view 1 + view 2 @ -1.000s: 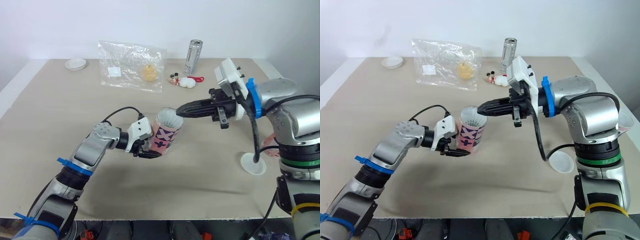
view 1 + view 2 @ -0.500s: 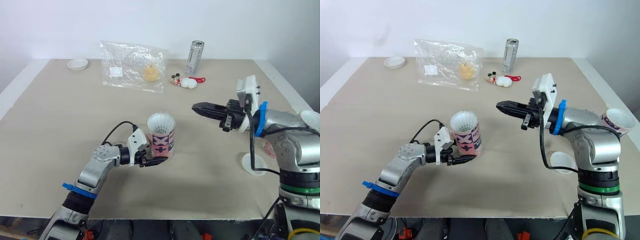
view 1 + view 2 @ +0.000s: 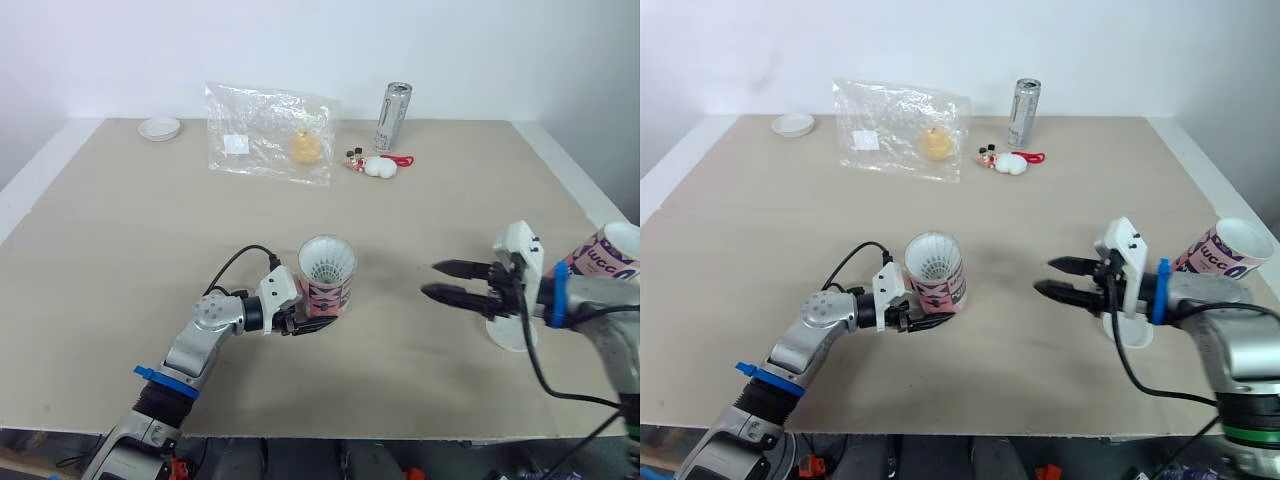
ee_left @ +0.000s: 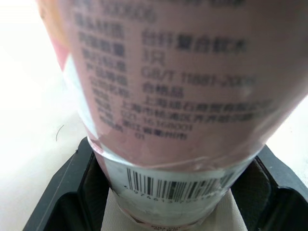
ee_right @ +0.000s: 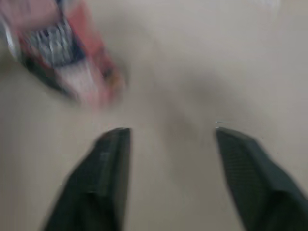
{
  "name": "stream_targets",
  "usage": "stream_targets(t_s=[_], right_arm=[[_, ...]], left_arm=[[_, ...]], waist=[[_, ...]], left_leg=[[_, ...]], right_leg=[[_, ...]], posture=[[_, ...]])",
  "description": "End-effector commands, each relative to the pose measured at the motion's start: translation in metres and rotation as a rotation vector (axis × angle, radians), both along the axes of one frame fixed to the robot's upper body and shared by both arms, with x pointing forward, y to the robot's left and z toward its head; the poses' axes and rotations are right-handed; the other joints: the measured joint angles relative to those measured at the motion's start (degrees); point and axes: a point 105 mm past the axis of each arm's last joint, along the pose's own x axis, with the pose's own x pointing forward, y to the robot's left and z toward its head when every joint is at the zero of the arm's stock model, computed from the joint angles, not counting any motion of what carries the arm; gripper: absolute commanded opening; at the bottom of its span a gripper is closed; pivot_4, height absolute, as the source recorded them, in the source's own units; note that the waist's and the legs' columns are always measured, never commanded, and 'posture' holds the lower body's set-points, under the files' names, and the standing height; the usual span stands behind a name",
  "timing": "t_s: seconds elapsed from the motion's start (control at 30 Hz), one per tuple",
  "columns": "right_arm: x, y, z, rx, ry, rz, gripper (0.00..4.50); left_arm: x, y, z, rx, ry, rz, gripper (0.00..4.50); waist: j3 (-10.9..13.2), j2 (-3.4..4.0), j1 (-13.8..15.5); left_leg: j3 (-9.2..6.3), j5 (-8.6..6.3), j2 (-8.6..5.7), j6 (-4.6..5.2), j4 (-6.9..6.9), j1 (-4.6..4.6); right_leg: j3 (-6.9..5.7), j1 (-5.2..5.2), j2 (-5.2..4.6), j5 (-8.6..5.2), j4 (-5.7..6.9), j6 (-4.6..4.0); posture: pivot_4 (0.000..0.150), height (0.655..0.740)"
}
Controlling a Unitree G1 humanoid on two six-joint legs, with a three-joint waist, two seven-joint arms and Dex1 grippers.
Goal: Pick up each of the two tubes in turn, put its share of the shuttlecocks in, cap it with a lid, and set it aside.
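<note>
- At the far left of the table's back edge we see a small white lid (image 3: 160, 127), with a clear plastic bag (image 3: 268, 130) beside it.
- The left gripper (image 3: 305, 320) is clamped on the lower part of the pink tube (image 3: 326, 285), near the middle of the table (image 3: 120, 250).
- This tube stands nearly upright, its long axis close to vertical and its open mouth turned up. White feathers show inside it.
- From the left wrist we see its printed wall and barcode held between the two black fingers (image 4: 57, 192).
- A can (image 3: 393, 102) and a small toy (image 3: 375, 165) sit at the back.
- The right gripper (image 3: 432, 279) hovers well apart from the tube, fingers spread and empty, pointing towards it.
- A white lid (image 3: 512, 335) lies on the table under the right wrist.
- The second tube (image 3: 1218, 252) stands at the table's right edge, mouth turned up.
</note>
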Motion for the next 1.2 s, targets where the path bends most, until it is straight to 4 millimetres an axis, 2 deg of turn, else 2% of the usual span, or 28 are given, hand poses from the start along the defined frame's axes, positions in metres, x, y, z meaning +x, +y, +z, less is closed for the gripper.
stream_targets(t_s=[0.03, 0.27, 0.73, 1.2], right_arm=[[-0.019, -0.009, 0.004, -0.151, 0.098, 0.078, 4.48], [-0.025, -0.035, 0.008, -0.343, 0.182, 0.055, 4.48], [-0.038, -0.042, -0.011, -0.385, 0.301, -0.018, 4.48], [-0.034, -0.05, -0.035, -0.467, 0.303, -0.052, 4.48]], left_arm=[[-0.004, -0.005, -0.001, 0.015, -0.003, -0.036, 3.02], [-0.012, -0.007, -0.008, 0.033, 0.049, -0.1, 3.02], [-0.014, -0.003, -0.016, 0.041, 0.118, -0.092, 3.02], [-0.013, -0.003, -0.015, 0.051, 0.113, -0.089, 3.02]], waist=[[-0.01, 0.03, 0.02], [-0.02, 0.02, -0.06], [-0.05, 0.08, -0.04], [-0.08, 0.11, -0.05]], left_leg=[[0.01, 0.0, 0.0, 0.0, -0.01, 0.0], [0.04, -0.02, 0.01, -0.03, -0.05, 0.01], [0.05, -0.05, 0.02, -0.07, -0.12, -0.01], [0.06, -0.06, 0.02, -0.07, -0.11, -0.01]], right_leg=[[0.0, 0.0, -0.01, -0.01, 0.0, 0.0], [0.01, 0.0, -0.03, -0.04, -0.11, -0.03], [0.0, 0.08, -0.05, 0.03, -0.41, 0.08], [0.0, 0.09, -0.05, 0.03, -0.43, 0.07]], posture=[[0.15, 0.74], [0.15, 0.74], [0.15, 0.74], [0.15, 0.74]])
